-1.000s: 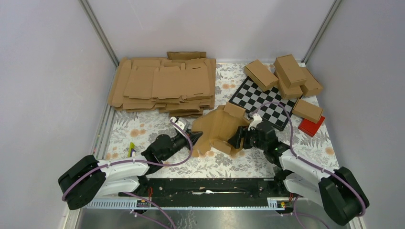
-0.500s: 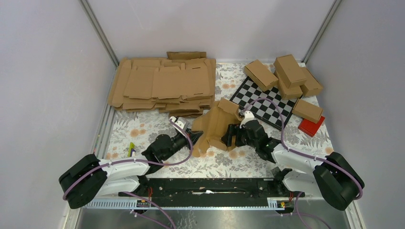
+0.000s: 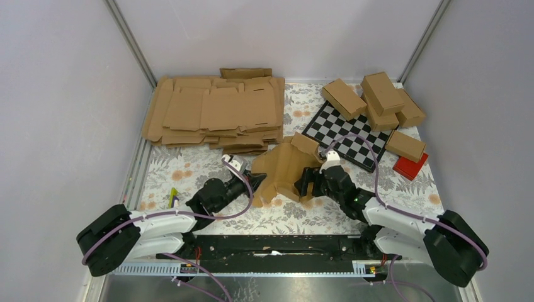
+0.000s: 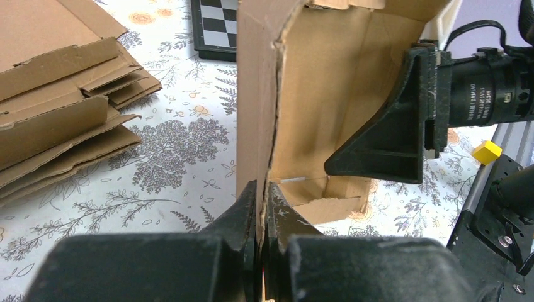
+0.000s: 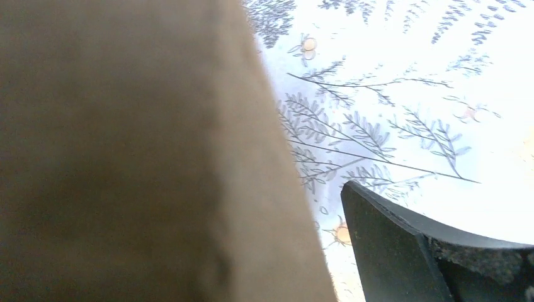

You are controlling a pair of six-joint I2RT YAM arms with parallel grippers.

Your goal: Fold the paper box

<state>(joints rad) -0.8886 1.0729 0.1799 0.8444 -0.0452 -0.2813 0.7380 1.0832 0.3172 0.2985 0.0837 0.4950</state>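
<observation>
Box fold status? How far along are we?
Done: one paper box sheet sits off the flat stack, bent up into walls. In hand: left tool shut on a wall edge, holding it upright; right tool open at the opposite side, not clamping. Left: flaps splayed, ends open, nothing tucked; it doesn't yet match the finished cartons back right.
</observation>
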